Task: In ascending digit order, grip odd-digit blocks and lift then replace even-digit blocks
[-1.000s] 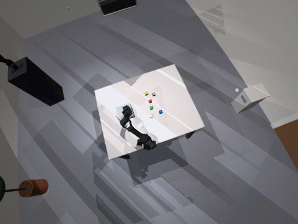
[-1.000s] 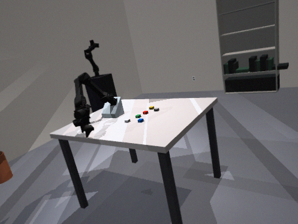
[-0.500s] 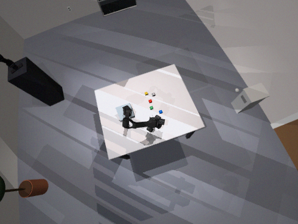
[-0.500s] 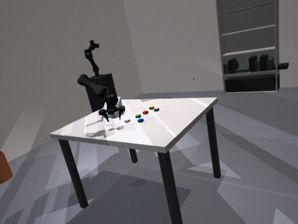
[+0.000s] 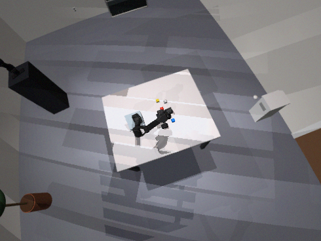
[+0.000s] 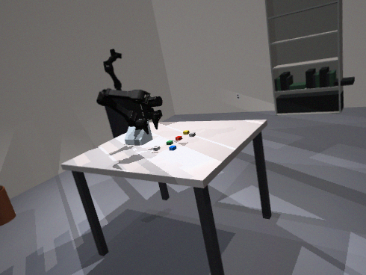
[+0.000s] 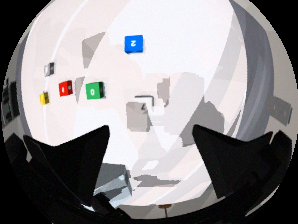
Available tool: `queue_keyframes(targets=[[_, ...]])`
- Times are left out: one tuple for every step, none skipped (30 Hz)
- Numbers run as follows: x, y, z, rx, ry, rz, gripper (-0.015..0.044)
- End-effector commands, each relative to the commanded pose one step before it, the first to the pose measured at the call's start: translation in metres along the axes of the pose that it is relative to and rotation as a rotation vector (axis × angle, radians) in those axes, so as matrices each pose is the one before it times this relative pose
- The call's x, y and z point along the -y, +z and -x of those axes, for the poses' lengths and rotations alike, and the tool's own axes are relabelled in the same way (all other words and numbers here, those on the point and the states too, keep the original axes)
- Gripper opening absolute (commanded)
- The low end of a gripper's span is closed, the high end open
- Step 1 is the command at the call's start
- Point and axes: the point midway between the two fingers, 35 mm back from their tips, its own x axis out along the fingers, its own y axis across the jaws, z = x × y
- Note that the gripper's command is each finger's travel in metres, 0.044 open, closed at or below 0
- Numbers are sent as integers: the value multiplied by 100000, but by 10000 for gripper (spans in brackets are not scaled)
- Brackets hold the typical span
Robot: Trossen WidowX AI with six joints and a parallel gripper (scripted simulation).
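Several small blocks lie on the white table (image 5: 187, 88) (image 6: 228, 149) (image 7: 193, 36): yellow (image 5: 157, 100) (image 6: 186, 131) (image 7: 44, 98), grey (image 5: 165, 101) (image 6: 192, 134) (image 7: 48, 68), red (image 5: 162, 108) (image 6: 178, 137) (image 7: 65, 87), green (image 6: 169, 142) (image 7: 95, 90), blue (image 5: 173, 120) (image 6: 172, 147) (image 7: 133, 43) and white (image 6: 156, 148) (image 7: 141, 103). The green block shows a 0 and the blue one a 2. My gripper (image 5: 168, 112) (image 6: 155, 122) (image 7: 152, 129) is open and empty. It hangs well above the table, over the blocks, with the white block nearest below its fingers. In the overhead view the arm hides the green block.
The arm's base stands on a pale pedestal (image 5: 128, 118) (image 6: 135, 137) at the table's left part. Off the table on the floor are a black box (image 5: 36, 86), a white box (image 5: 268, 105), a brown cylinder (image 5: 36, 202) and a bookshelf (image 6: 306, 56).
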Motion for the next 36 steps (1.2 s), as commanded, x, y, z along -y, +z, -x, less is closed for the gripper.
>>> queue_keyframes(targets=[[-227, -146, 173, 27, -1011, 3948, 400], [0, 0, 0, 0, 0, 0, 400], [0, 0, 0, 0, 0, 0, 400], [0, 0, 0, 0, 0, 0, 400], [0, 0, 0, 0, 0, 0, 400], [0, 0, 0, 0, 0, 0, 400], [0, 0, 0, 0, 0, 0, 400], [0, 0, 0, 0, 0, 0, 400], [0, 0, 0, 0, 0, 0, 400], [0, 0, 0, 0, 0, 0, 400], [0, 0, 0, 0, 0, 0, 400], [0, 0, 0, 0, 0, 0, 400], [0, 0, 0, 0, 0, 0, 400], [0, 0, 0, 0, 0, 0, 400], [0, 0, 0, 0, 0, 0, 400], [0, 0, 0, 0, 0, 0, 400], [0, 0, 0, 0, 0, 0, 400], [0, 0, 0, 0, 0, 0, 400], [0, 0, 0, 0, 0, 0, 400], [0, 0, 0, 0, 0, 0, 400], [-112, 51, -4, 42, 2, -18, 400], [-336, 151, -11, 126, 3, -56, 400], [-565, 240, -17, 210, -5, -94, 400], [-793, 334, -13, 215, 36, -89, 400], [-1032, 401, -12, 233, 37, -96, 400], [-1260, 475, 4, 95, 110, -27, 400], [-1392, 493, 17, -94, 151, 53, 400], [-1280, 396, 12, -164, 85, 65, 400], [-1056, 290, 8, -198, 35, 68, 400], [-832, 197, 1, -159, -15, 45, 400], [-599, 125, -3, -116, -34, 28, 400], [-362, 69, -3, -70, -30, 15, 400], [-121, 22, -1, -23, -11, 5, 400], [0, 0, 0, 0, 0, 0, 400], [0, 0, 0, 0, 0, 0, 400], [0, 0, 0, 0, 0, 0, 400]])
